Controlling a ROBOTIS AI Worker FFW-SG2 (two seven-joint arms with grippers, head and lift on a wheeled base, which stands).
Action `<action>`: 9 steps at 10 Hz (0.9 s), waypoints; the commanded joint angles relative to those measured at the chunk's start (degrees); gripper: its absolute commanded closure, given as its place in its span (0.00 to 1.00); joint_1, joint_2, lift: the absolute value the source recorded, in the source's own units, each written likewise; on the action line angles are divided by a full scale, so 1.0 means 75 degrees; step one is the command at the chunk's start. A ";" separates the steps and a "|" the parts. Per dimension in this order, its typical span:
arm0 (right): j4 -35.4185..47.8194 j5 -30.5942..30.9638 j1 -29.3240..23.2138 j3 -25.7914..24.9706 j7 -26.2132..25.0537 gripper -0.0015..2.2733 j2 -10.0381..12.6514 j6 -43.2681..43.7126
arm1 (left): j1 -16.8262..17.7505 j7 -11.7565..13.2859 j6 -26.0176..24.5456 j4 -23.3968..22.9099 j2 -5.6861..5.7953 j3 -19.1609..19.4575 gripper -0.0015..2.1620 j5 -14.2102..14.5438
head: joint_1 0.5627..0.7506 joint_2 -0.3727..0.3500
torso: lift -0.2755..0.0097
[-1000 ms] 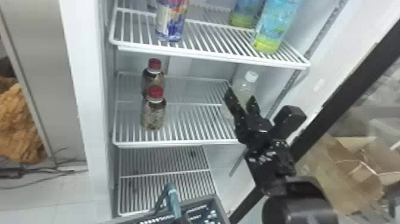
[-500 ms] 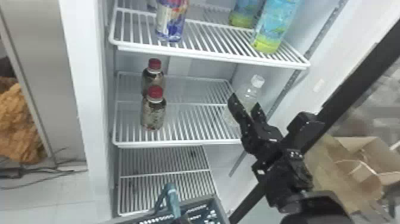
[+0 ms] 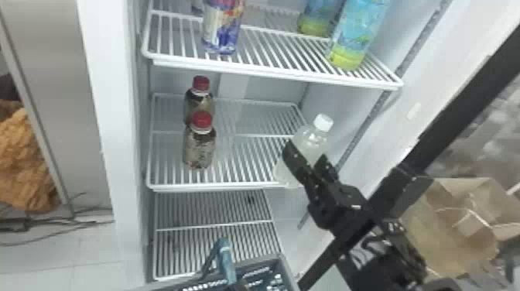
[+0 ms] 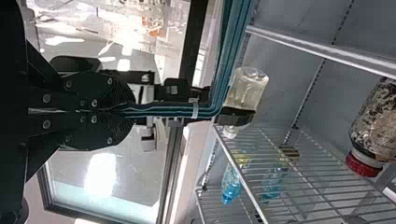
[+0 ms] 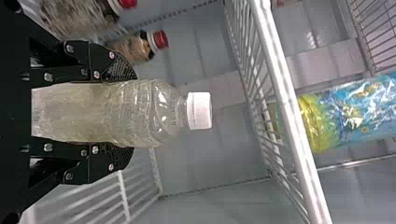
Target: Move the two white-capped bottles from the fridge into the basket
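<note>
In the head view my right gripper is closed around a white-capped bottle, which leans to the right over the front right part of the middle shelf. Both fingers clasp the clear bottle at its sides in the right wrist view, where my right gripper leaves the cap free. At the head view's bottom edge is the basket's teal handle. The left wrist view has my left gripper shut on nothing.
Two red-capped bottles stand on the left of the middle shelf. The upper shelf, with a can and blue-green bottles, hangs above. The fridge door's dark frame runs along the right, by a cardboard box.
The bottle has come forward with my right gripper to the middle shelf's front edge and now tilts. The basket has kept its place.
</note>
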State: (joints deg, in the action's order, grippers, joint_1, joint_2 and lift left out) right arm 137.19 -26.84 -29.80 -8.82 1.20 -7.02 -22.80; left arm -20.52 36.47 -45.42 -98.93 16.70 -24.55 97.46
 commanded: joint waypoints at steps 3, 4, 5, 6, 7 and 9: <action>0.0861 -0.0901 -0.0845 0.0003 0.0004 0.35 0.0034 -0.0748 | -0.0001 0.0001 0.0000 0.0000 -0.0011 0.0014 0.52 -0.0015 | 0.70 0.03 | 0.05; 0.1180 -0.1038 -0.1089 -0.0058 0.0015 0.35 0.0045 -0.1010 | -0.0001 0.0001 0.0000 0.0000 -0.0011 0.0014 0.52 -0.0015 | 0.70 0.03 | 0.05; 0.1443 -0.1160 -0.1276 -0.0210 0.0015 0.35 0.0080 -0.1404 | -0.0019 0.0001 0.0000 0.0000 -0.0011 0.0029 0.52 0.0000 | 0.70 0.03 | 0.05; 0.1649 -0.1206 -0.1407 -0.0347 0.0027 0.35 0.0116 -0.1741 | -0.0019 0.0001 0.0000 0.0000 -0.0011 0.0029 0.52 -0.0015 | 0.70 0.03 | 0.05; 0.1893 -0.1160 -0.1595 -0.0393 0.0039 0.35 0.0116 -0.1985 | -0.0019 0.0001 0.0000 0.0000 -0.0011 0.0029 0.52 0.0000 | 0.70 0.03 | 0.05; 0.2211 -0.1236 -0.1989 -0.0439 0.0062 0.35 0.0104 -0.2585 | -0.0057 0.0013 0.0000 0.0000 -0.0011 0.0075 0.52 0.0000 | 0.70 0.03 | 0.05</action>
State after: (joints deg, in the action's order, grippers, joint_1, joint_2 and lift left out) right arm 153.11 -35.84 -43.93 -12.10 1.63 -6.22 -40.78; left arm -20.89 36.55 -45.42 -98.93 16.61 -24.08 97.45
